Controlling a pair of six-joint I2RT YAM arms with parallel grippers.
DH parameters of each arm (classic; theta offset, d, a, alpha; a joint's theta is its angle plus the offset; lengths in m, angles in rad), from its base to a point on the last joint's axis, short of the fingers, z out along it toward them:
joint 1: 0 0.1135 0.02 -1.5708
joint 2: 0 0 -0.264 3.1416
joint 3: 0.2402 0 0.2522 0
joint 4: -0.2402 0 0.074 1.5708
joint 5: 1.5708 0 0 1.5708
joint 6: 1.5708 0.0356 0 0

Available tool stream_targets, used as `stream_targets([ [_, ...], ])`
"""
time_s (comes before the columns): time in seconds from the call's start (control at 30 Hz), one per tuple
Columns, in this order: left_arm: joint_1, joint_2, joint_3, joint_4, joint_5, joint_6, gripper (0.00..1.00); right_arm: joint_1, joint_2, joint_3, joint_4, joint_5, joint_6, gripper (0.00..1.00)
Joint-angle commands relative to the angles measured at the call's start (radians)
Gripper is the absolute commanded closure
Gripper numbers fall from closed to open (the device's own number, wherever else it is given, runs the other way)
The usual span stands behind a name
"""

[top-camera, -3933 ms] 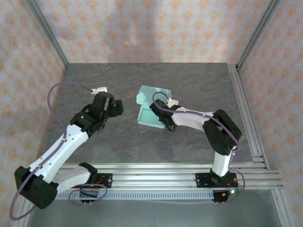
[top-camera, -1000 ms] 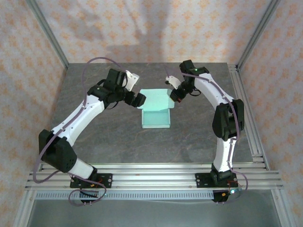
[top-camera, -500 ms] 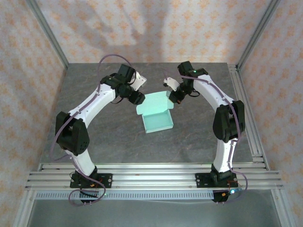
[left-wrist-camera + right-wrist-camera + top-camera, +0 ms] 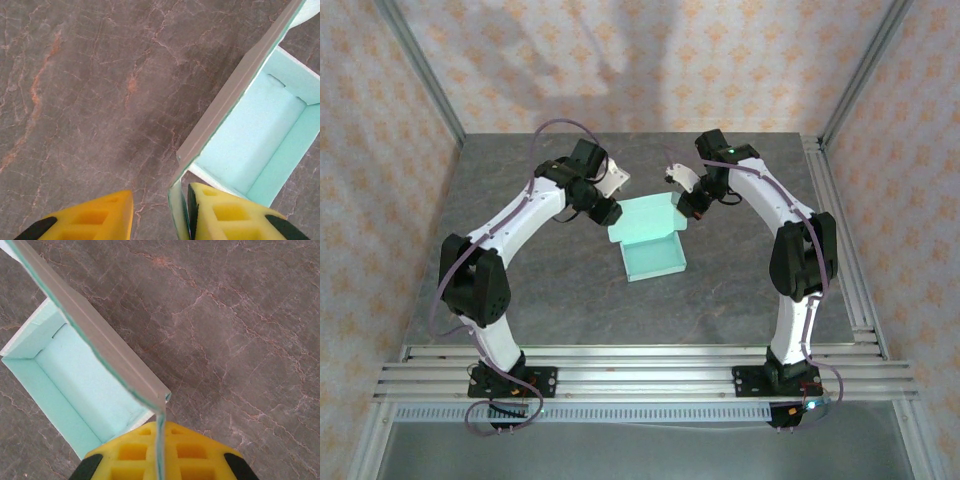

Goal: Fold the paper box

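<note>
The paper box (image 4: 650, 255) is an open pale mint tray in the middle of the table, its lid flap (image 4: 645, 213) raised at the far side. My left gripper (image 4: 604, 211) stands open at the lid's left corner. In the left wrist view the side tab (image 4: 176, 212) lies against the right finger (image 4: 230, 217), with bare table between it and the other finger (image 4: 90, 220). My right gripper (image 4: 692, 204) is at the lid's right corner, shut on the thin side tab (image 4: 160, 440), whose edge runs between the yellow fingers (image 4: 130, 452).
The dark marbled table (image 4: 540, 290) spreads around the box. Aluminium rails (image 4: 840, 230) run along the right edge and the near edge. Patterned walls close in the back and sides.
Over the last second the left arm swung in behind the box's left corner, and the box turned slightly with its lid raised. In the last half second the left gripper shifted a little to the left.
</note>
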Motion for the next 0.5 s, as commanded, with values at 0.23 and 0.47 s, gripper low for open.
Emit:
stream_targets([
  [0.23, 0.010, 0.033, -0.026, -0.033, 0.040, -0.009, 0.66, -0.004, -0.033, 0.002, -0.004, 0.018, 0.002, 1.00],
  [0.47, 0.010, 0.052, -0.020, -0.041, 0.044, -0.011, 0.70, -0.006, -0.034, 0.003, -0.004, 0.020, 0.009, 1.00],
])
